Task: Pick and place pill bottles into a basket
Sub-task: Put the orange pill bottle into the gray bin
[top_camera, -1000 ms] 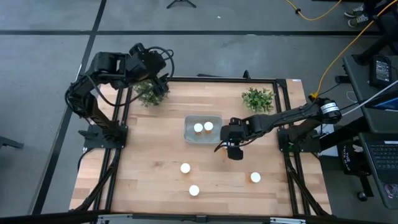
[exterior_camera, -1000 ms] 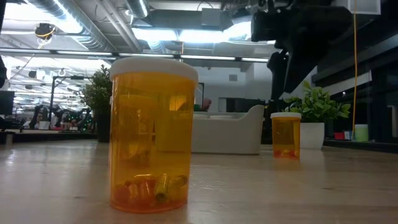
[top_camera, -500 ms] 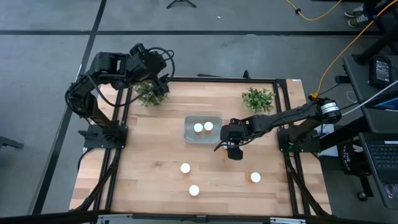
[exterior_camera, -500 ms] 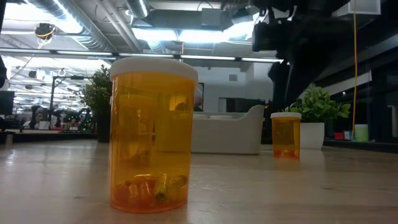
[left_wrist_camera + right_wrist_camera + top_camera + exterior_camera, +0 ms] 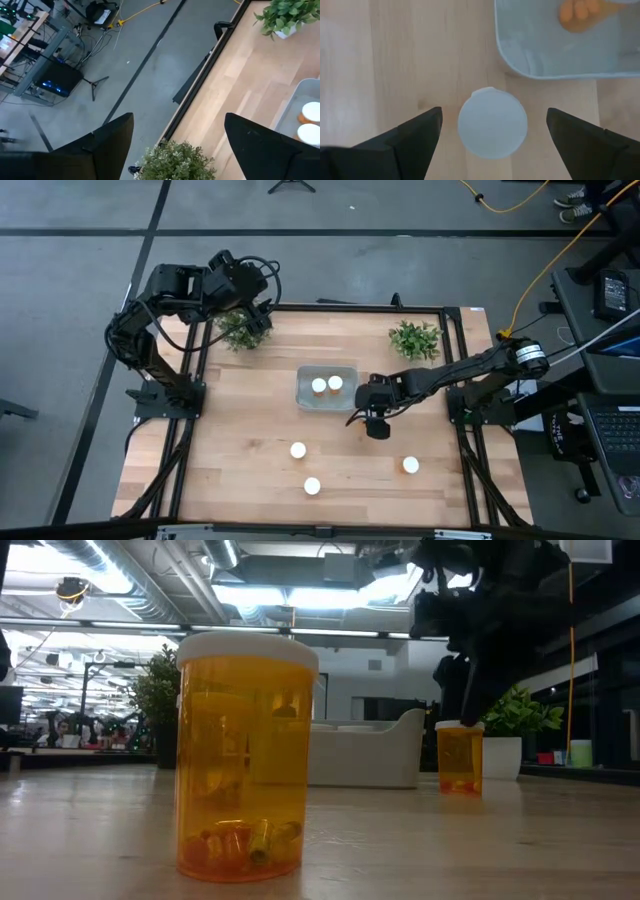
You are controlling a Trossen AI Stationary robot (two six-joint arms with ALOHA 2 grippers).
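Basket (image 5: 326,387), mid-table toward the far edge: two bottles (image 5: 326,385) inside, caps up. Just beside its near right corner: one bottle (image 5: 492,122), upright on the table, framed between the wide-spread fingers of the right gripper (image 5: 375,423), not yet held. Loose on the near table: three bottles (image 5: 298,450), (image 5: 312,486), (image 5: 410,465), well apart. Left gripper (image 5: 180,150): parked open and empty over the far-left plant (image 5: 243,330). Tally, judged: two of six placed, four left.
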